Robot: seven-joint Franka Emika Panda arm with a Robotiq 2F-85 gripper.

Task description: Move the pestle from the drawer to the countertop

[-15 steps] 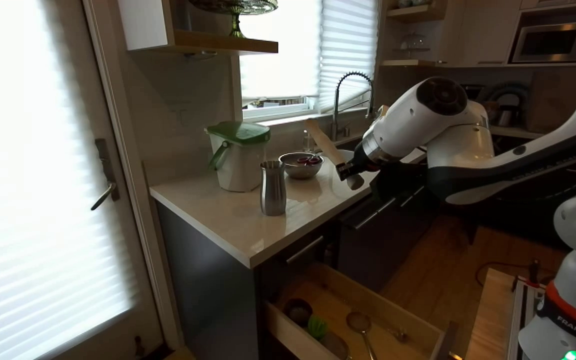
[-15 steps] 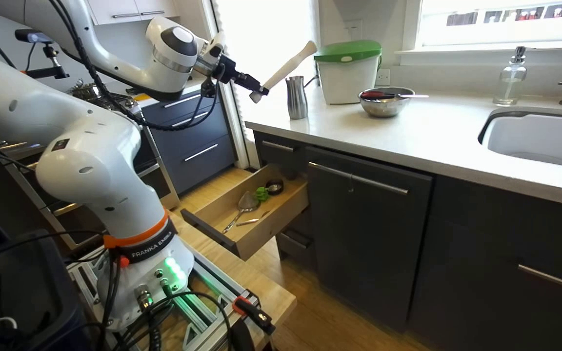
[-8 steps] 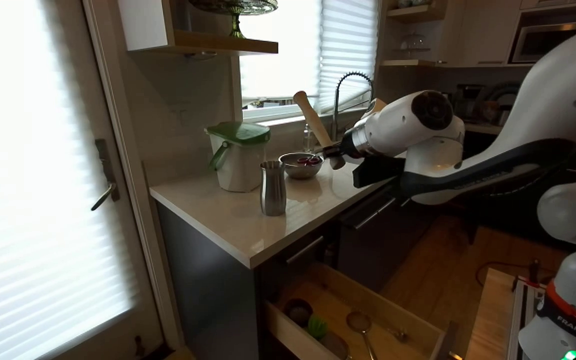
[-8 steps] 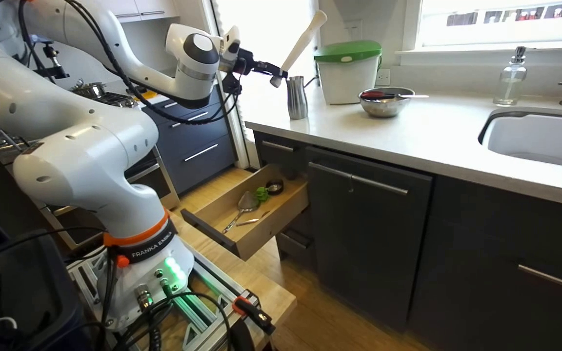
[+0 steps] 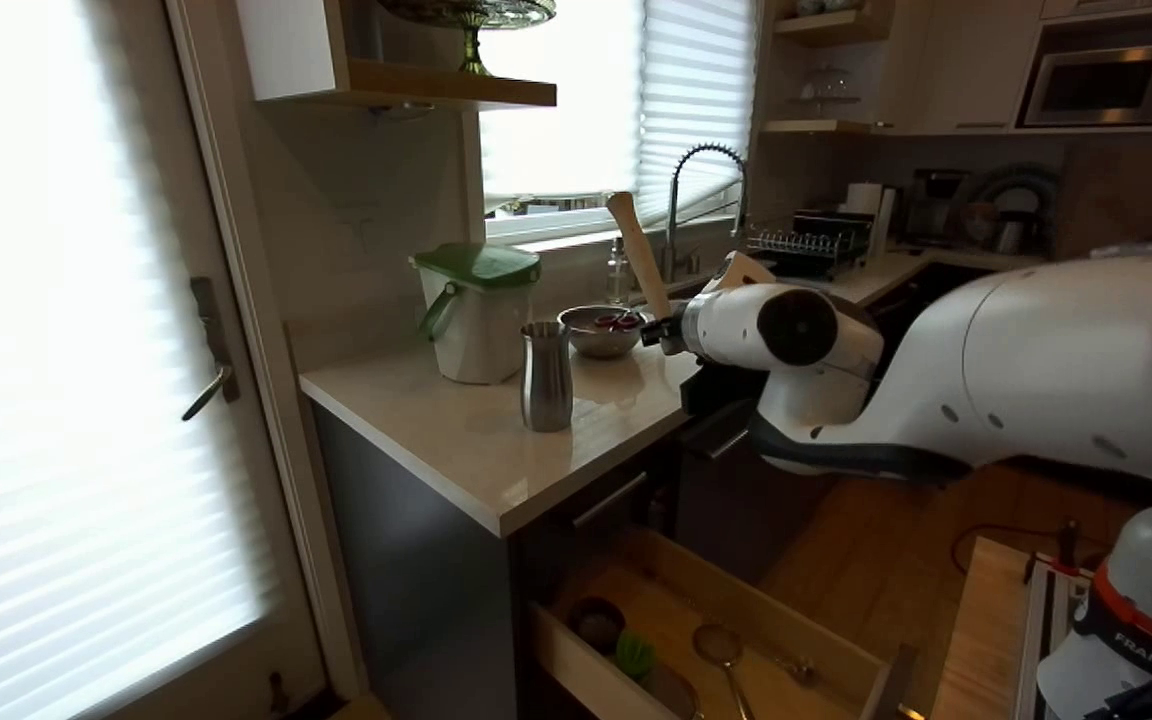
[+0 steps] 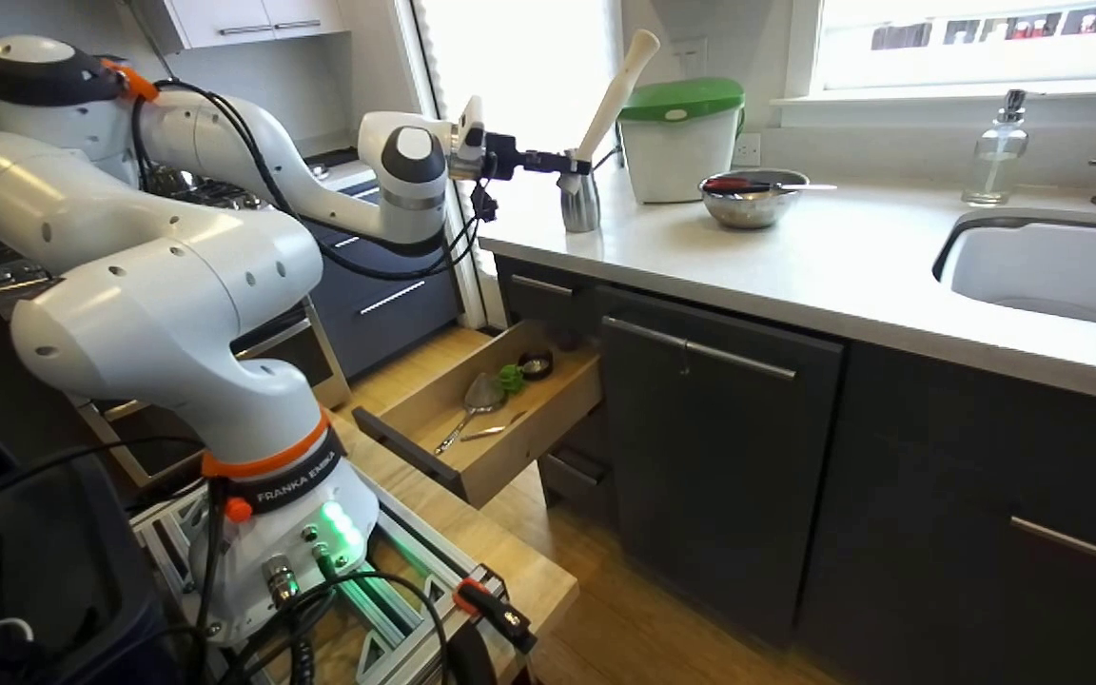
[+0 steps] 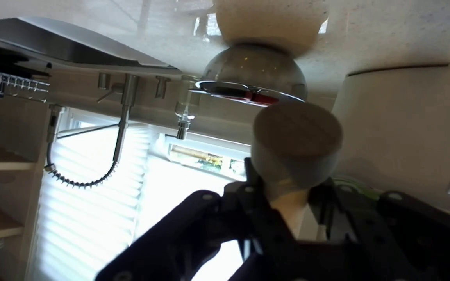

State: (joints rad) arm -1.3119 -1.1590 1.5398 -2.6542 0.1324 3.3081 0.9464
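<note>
The pestle (image 5: 642, 262) is a pale tan rod with a thicker lower end. My gripper (image 5: 652, 332) is shut on it near that lower end, and the long handle points up and leans. In an exterior view the gripper (image 6: 580, 164) and pestle (image 6: 613, 100) overlap the top of the steel cup. In the wrist view, upside down, the blunt end of the pestle (image 7: 297, 136) stands out between the fingers (image 7: 287, 187). The pestle is held above the countertop (image 5: 436, 420) near its front edge, apart from its surface. The drawer (image 6: 534, 433) is pulled open below.
On the countertop stand a steel cup (image 5: 547, 380), a metal bowl (image 6: 748, 205) with red-handled utensils, and a white bin (image 6: 681, 157) with green lid. A soap bottle (image 6: 997, 157) is by the sink (image 6: 1062, 271). A strainer (image 6: 483, 395) and other items lie in the drawer.
The arm has reached further over the countertop, carrying the pestle toward the cup and bowl. The pestle is now more upright. The drawer and counter items have not moved.
</note>
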